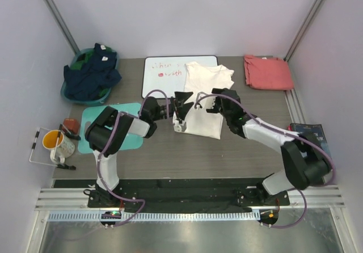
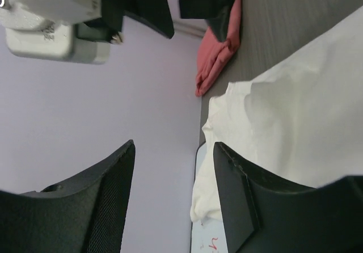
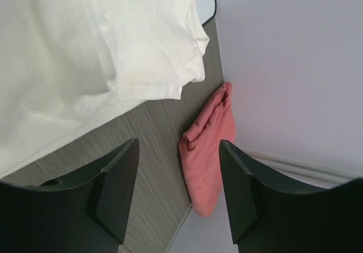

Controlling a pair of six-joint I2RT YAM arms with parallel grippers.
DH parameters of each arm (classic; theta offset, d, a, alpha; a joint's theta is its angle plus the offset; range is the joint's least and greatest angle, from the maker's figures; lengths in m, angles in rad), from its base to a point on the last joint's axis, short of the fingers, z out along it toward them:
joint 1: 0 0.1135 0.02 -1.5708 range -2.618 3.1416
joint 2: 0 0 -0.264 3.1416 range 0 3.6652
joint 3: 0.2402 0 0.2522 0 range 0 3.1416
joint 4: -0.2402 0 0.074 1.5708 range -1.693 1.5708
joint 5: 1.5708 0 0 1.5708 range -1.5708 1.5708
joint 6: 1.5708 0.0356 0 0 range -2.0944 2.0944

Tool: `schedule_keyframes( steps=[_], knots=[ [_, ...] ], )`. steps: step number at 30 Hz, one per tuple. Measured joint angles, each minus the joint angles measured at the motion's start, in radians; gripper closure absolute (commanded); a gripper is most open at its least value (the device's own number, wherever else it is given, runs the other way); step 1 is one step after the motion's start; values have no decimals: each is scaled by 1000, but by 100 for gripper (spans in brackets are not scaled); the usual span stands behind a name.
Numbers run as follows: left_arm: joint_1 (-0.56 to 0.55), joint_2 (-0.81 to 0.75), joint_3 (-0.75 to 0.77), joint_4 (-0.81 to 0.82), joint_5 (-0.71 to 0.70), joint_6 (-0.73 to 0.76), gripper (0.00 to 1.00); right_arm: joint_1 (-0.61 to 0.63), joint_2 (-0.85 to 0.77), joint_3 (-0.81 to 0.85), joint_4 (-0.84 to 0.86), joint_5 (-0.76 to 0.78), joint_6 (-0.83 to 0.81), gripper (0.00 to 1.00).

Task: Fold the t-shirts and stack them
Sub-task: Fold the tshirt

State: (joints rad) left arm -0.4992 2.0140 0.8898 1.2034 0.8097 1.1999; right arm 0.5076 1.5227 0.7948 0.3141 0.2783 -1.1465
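The cream-white t-shirt point(image 1: 203, 102) lies folded into a long strip in the middle of the table, its top end resting on the whiteboard point(image 1: 161, 74). The salmon-red t-shirt point(image 1: 267, 72) lies folded at the back right. My left gripper point(image 1: 182, 101) hovers at the cream shirt's left edge, open and holding nothing. My right gripper point(image 1: 219, 98) is over the shirt's right edge, open and holding nothing as well. The left wrist view has the cream shirt point(image 2: 295, 122) to the right of the open left gripper point(image 2: 173, 151). In the right wrist view the salmon shirt point(image 3: 207, 156) shows beyond the open right gripper point(image 3: 178, 148).
A teal basin point(image 1: 72, 97) with dark clothes stands at the back left. The flat teal board point(image 1: 91, 134) lies under the left arm. A yellow mug point(image 1: 55, 142) on a clear tray sits at the left edge. A dark book point(image 1: 309, 131) lies at the right edge.
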Motion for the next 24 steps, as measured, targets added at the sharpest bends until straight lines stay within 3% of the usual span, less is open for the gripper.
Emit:
schedule_keyframes(
  steps=[5, 13, 24],
  knots=[
    [3, -201, -240, 9, 122, 30, 44, -1, -225, -41, -255, -207, 1, 36],
    [-10, -215, -353, -10, 209, 125, 44, 8, -317, -135, -591, -455, -37, 36],
    [-19, -168, -351, -47, 219, 201, 50, 36, -308, -185, -665, -555, -61, 37]
  ],
)
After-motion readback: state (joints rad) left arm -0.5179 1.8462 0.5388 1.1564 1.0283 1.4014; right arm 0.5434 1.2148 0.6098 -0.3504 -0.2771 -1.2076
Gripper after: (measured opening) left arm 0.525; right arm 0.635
